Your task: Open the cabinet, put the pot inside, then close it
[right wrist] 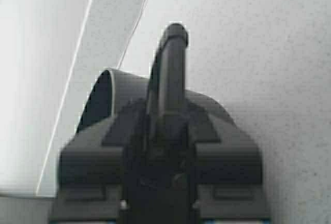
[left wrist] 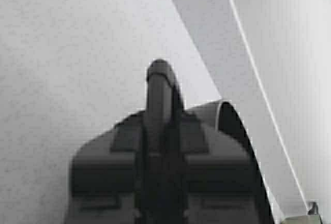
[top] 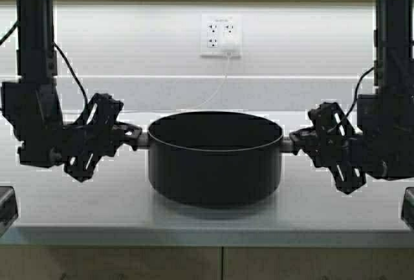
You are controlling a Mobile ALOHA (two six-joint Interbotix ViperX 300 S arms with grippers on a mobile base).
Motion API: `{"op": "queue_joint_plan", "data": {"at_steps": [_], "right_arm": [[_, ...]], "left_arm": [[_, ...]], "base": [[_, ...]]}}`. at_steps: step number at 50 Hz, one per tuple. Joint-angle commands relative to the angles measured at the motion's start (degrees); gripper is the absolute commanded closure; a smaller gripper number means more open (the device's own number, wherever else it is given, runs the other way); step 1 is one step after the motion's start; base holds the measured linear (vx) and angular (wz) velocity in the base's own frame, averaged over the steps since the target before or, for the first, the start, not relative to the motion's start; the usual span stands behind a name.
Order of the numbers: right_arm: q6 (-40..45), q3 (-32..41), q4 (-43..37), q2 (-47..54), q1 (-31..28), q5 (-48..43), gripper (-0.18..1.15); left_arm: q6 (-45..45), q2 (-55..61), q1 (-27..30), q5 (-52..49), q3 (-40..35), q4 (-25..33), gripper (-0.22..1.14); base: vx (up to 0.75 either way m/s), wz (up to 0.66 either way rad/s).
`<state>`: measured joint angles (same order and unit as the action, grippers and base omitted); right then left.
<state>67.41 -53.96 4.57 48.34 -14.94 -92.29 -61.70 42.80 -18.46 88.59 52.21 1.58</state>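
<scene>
The black pot sits low over the white countertop in the middle of the high view; I cannot tell whether it touches. My left gripper is shut on the pot's left handle. My right gripper is shut on its right handle. In the left wrist view the gripper has its fingers together, with the pot's wall beside them. In the right wrist view the gripper looks the same, with the pot alongside. Both handles are partly hidden by the fingers. The cabinet's doors are partly in view.
A white wall outlet with a plug and a thin white cable is on the back wall behind the pot. Tan base cabinet fronts lie below the counter's front edge. Bare counter lies on both sides of the pot.
</scene>
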Motion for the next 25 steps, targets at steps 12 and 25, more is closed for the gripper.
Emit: {"op": "queue_joint_plan", "data": {"at_steps": [12, 25], "right_arm": [[-0.88, -11.34, 0.0, -16.79, 0.09, -0.88, 0.9], [-0.53, -14.68, 0.09, -29.09, -1.76, 4.04, 0.9]], "left_arm": [[5.63, -21.53, 0.18, 0.18, 9.76, 0.18, 0.9], [5.63, -31.99, 0.18, -4.57, 12.83, 0.18, 0.9]], "base": [[0.0, 0.0], [0.0, 0.0]]}}
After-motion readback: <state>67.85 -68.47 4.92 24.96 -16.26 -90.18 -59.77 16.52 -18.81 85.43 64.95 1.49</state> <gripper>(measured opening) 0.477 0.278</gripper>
